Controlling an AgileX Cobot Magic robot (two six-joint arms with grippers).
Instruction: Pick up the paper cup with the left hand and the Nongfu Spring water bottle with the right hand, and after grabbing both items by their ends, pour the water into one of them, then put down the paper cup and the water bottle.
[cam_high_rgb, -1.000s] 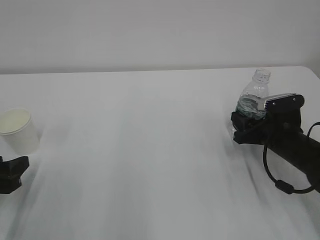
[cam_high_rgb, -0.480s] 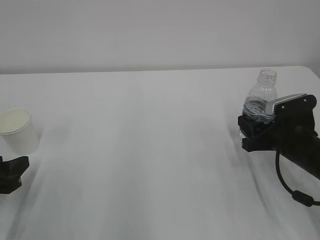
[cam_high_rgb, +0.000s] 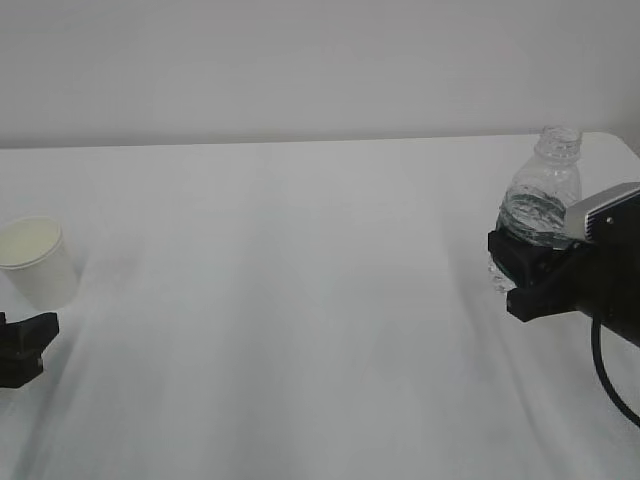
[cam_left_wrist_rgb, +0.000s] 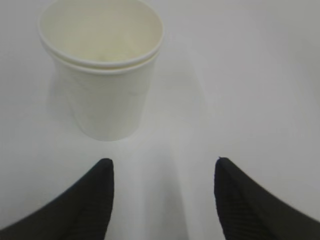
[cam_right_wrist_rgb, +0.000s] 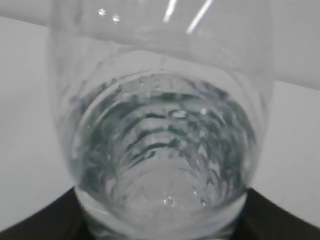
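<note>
**Ana:** Bottle first: the Nongfu Spring water bottle (cam_high_rgb: 541, 208) sits further right than it did a second ago, when it already leaned right with its neck lower. Now its open mouth points almost straight up near the far right edge of the counter (cam_high_rgb: 300, 300).

**Ben:** And the right end effector (cam_high_rgb: 528, 274)?

**Ana:** Clamped on the bottle's lower half, both jaws hugging the base. The right wrist view confirms it: the bottle fills that picture, dark jaw edges at both bottom corners, and the water (cam_right_wrist_rgb: 165, 150) pooled low inside. The base is off the counter.

**Ben:** What about the paper cup (cam_high_rgb: 36, 260)?

**Ana:** Same spot throughout, standing upright at the far left of the counter. The left end effector (cam_left_wrist_rgb: 162, 172) has not budged either. Its jaws are spread wide, holding nothing, with the cup just ahead of the fingertips (cam_left_wrist_rgb: 102, 172) and a little left of the gap between them. No contact.

**Ben:** So where does that leave the task?

**Ana:** My reading is that the bottle has just been grasped and is being lifted, which fits the picking-up stage. The cup has not been picked up yet. I cannot make out any water in it from here. What seems left is grasping the cup, pouring the water, then putting both down.
</note>
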